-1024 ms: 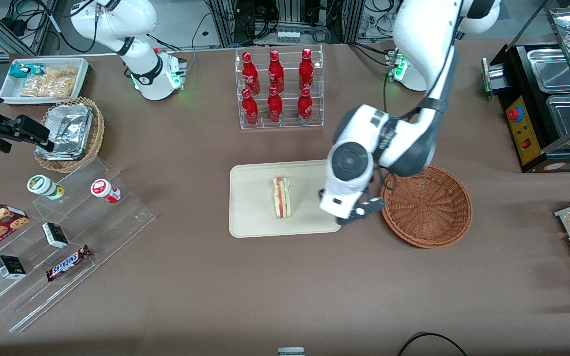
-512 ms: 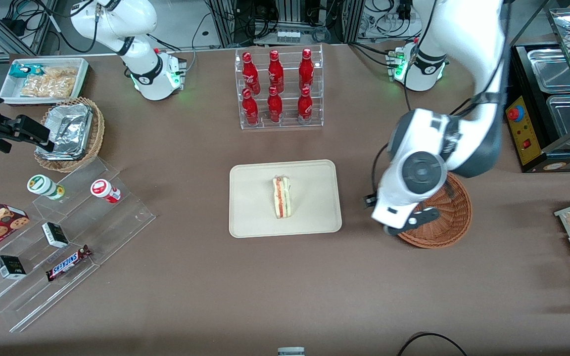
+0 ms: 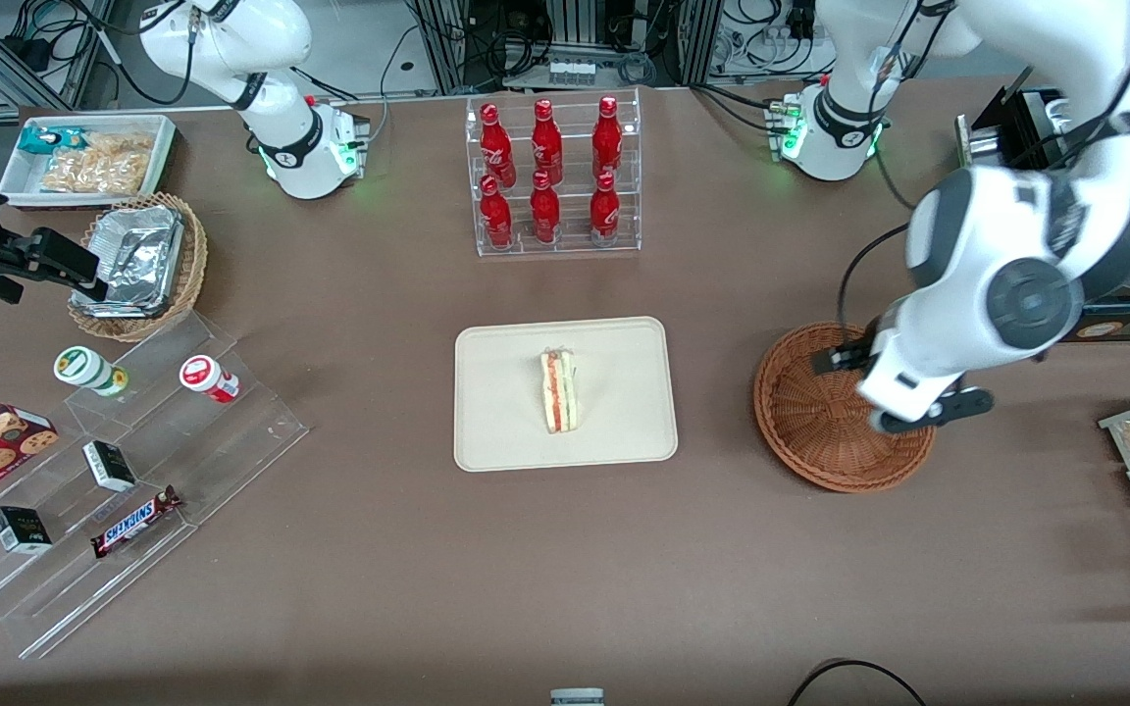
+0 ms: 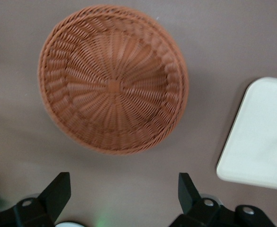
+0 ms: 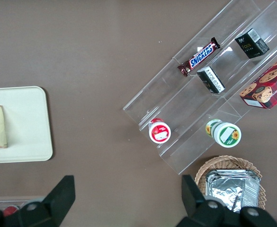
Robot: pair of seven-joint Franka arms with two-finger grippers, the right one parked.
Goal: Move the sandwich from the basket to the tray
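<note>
- Now the sandwich (image 3: 559,391) lies on the tray (image 3: 506,431), near its middle, with its red and green filling edge showing from above.
- Right now the basket (image 3: 810,431) has nothing in it; its woven bottom shows bare from the wrist camera (image 4: 112,87).
- So the job looks done: the sandwich is out of the basket and on the tray.
- Up above the basket hangs the gripper (image 3: 894,417), over the rim on the side toward the working arm's end of the table.
- Its two black fingers (image 4: 58,194) are spread wide apart and hold nothing.
- Well apart from the gripper sits the tray, with bare table between the tray and the basket.
- Only a corner of the tray (image 4: 261,142) shows to the wrist camera.
- Next, I think the arm only needs to pull away and rest, with its fingers left loose.
- It should lift clear of the basket rim so it does not bump or tip it.
- Nothing more needs picking up, as far as I can tell.
- Farther from the front camera than the tray stands a rack of red bottles (image 3: 550,176), and it is not part of this job.
</note>
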